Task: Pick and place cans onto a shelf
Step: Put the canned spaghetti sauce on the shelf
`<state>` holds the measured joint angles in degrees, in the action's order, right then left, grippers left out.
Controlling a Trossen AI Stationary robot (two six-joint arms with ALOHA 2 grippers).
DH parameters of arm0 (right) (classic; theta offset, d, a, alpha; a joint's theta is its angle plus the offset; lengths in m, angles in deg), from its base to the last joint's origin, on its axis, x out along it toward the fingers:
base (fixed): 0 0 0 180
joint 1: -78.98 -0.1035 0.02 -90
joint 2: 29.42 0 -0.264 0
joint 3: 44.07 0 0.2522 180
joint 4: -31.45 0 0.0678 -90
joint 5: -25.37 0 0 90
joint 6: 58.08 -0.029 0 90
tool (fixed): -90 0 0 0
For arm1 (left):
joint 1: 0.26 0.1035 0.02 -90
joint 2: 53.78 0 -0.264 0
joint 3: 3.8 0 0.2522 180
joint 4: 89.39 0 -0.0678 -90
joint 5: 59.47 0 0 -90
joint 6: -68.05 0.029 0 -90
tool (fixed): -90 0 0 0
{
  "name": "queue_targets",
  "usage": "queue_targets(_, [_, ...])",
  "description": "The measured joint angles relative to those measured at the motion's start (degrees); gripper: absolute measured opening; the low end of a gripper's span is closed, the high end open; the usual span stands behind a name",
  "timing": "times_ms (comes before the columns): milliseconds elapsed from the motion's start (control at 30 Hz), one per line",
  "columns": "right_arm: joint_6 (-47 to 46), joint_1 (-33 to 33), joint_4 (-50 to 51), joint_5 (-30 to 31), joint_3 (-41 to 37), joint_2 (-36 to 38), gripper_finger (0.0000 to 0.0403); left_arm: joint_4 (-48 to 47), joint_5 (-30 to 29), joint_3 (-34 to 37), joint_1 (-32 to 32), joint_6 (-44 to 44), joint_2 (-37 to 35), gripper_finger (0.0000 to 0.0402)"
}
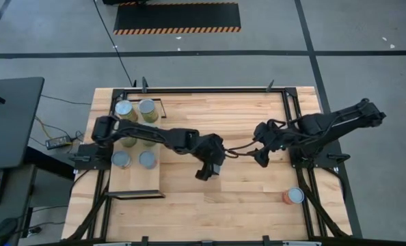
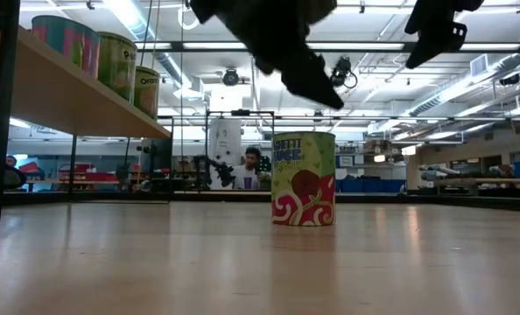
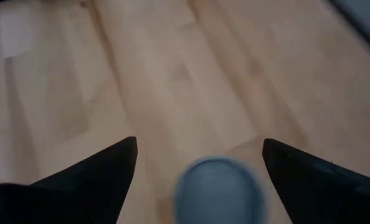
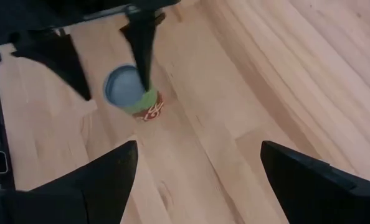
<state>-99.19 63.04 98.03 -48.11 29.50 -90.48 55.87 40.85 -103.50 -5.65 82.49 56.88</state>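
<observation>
A can with a green label and red swirls (image 2: pixel 304 179) stands upright on its base at mid-table. It also shows in the left wrist view (image 3: pixel 219 190) and the right wrist view (image 4: pixel 135 93). My left gripper (image 3: pixel 197 143) is open and hovers just above it, a finger to either side, not touching; in the high view my left gripper (image 1: pixel 204 171) hides the can. My right gripper (image 1: pixel 261 158) is open and empty, raised right of centre. Several cans (image 1: pixel 146 106) stand on the shelf (image 1: pixel 138 181) at the left. An orange-red can (image 1: pixel 293 197) stands near the right front.
The shelf (image 2: pixel 59 92) stands raised on a black frame at the table's left, with cans (image 2: pixel 120 61) along it. Black frame rails run along the table's edges (image 1: pixel 210 90). Bare tabletop lies between the two grippers and the near edge. A person shows far behind the table (image 2: pixel 253 166).
</observation>
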Motion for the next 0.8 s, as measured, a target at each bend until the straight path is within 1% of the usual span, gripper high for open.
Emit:
queue_targets(100, [-1.2,0.0,0.0,-0.2,0.0,-1.3,0.0347,-0.1,-0.5,0.0,-0.1,2.2,0.8,0.0355])
queue_targets(333, [-3.1,0.0,-0.6,-0.2,0.0,-3.6,0.0347,-1.1,-0.9,0.0,-0.6,2.8,0.8,0.0355])
queue_targets(400, [-3.9,0.0,-0.7,-0.2,0.0,-4.1,0.0347,-0.4,-1.7,0.0,-0.6,3.0,1.8,0.0355])
queue_targets(467, [-4.3,0.0,-1.0,-0.2,0.0,-4.5,0.0347,-2.3,-2.2,0.2,-0.6,3.1,2.2,0.0355])
queue_targets(533, [-4.4,-0.1,-1.3,-0.2,0.0,-4.8,0.0347,-1.1,-2.2,0.0,-0.9,3.2,2.9,0.0355])
queue_targets(800, [-4.4,-0.1,-2.7,-0.2,0.0,-5.5,0.0347,-5.1,-3.0,0.1,-1.2,2.8,4.0,0.0355])
